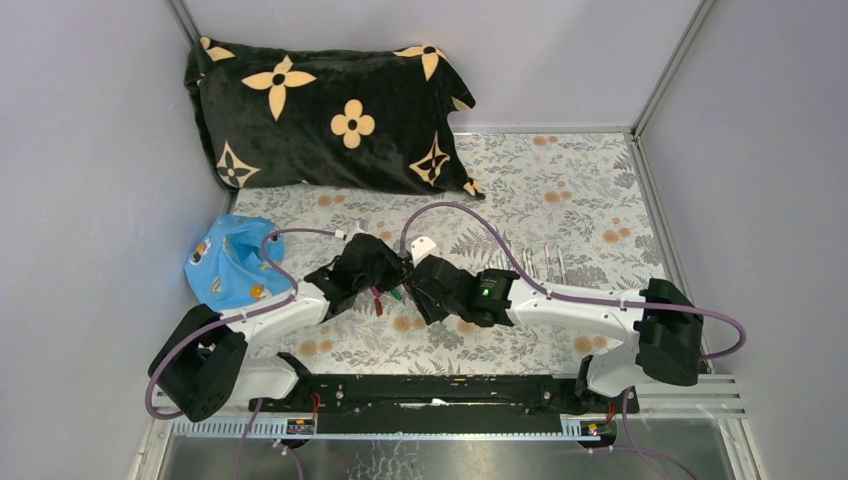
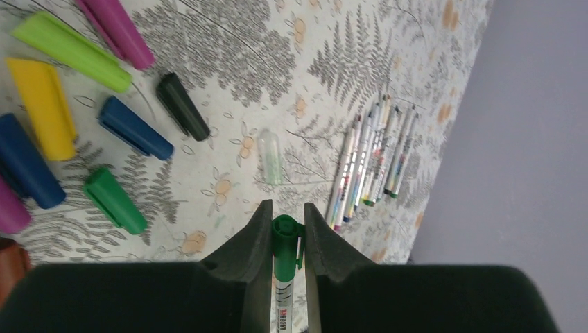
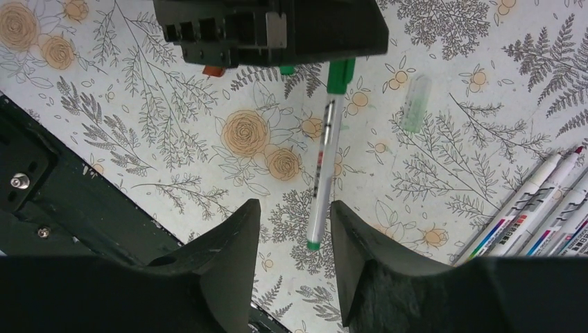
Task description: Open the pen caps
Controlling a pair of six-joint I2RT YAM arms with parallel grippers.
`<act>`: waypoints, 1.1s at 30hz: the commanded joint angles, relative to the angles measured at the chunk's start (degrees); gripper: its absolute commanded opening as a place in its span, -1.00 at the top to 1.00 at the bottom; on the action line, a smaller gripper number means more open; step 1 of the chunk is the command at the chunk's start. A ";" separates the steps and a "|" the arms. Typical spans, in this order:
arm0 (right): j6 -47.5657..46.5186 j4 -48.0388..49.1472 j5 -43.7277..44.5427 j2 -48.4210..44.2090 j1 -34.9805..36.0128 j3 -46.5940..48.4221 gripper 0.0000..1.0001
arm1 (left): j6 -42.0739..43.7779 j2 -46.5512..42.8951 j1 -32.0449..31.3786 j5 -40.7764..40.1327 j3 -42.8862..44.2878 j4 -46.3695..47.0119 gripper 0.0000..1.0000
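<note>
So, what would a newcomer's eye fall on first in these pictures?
Probably the black pillow with gold flowers, at the far left against the walls. Next comes the left claw in the middle, shut on a green pen, with the open right claw facing it. Loose coloured caps lie close by.

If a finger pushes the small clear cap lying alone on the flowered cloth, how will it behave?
The clear cap looks round and lies on its side, so it would probably roll sideways. It seems thin, hollow plastic: likely very light. The flowered cloth may slow it.
</note>
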 commanded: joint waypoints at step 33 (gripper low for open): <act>1.83 2.15 -1.10 -2.54 -1.03 -8.10 1.00 | 2.39 -1.07 5.36 2.30 -0.02 2.43 1.00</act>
